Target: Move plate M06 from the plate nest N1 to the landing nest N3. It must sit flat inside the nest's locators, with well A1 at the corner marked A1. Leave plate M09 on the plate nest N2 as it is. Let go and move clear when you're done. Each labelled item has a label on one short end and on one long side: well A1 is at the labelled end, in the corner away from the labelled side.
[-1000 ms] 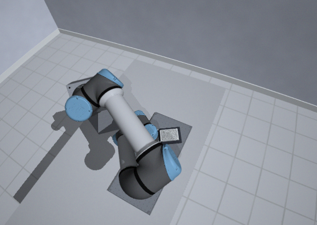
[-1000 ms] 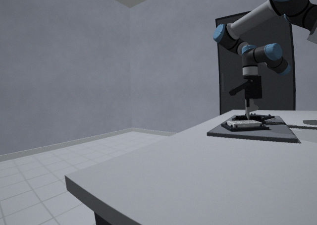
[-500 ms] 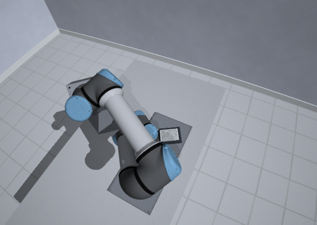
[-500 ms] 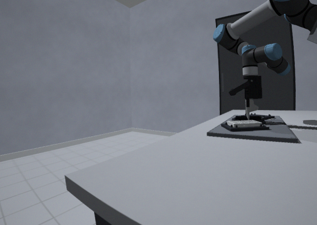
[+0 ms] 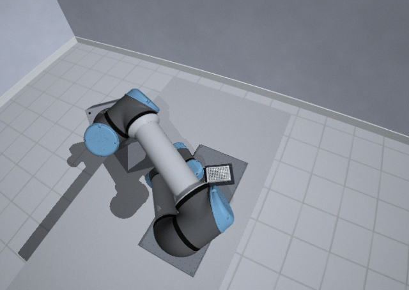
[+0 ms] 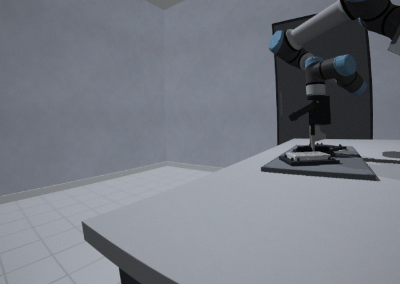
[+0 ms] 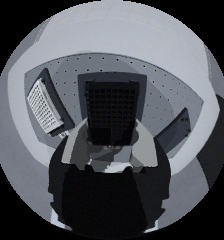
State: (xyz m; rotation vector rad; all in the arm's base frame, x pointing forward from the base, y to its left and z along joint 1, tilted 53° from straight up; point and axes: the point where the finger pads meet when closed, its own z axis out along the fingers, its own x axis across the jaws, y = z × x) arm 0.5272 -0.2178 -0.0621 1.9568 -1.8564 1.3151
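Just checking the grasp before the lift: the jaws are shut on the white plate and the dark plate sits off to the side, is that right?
Not quite. The wrist view shows the gripper shut on the dark plate, with its jaws on either side of the near end. The white plate is the one sitting off to the side.

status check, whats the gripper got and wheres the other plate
Gripper shut on dark plate, low over its nest. White plate seated in neighbouring nest, untouched. Labels unreadable. Nothing visibly in the way.
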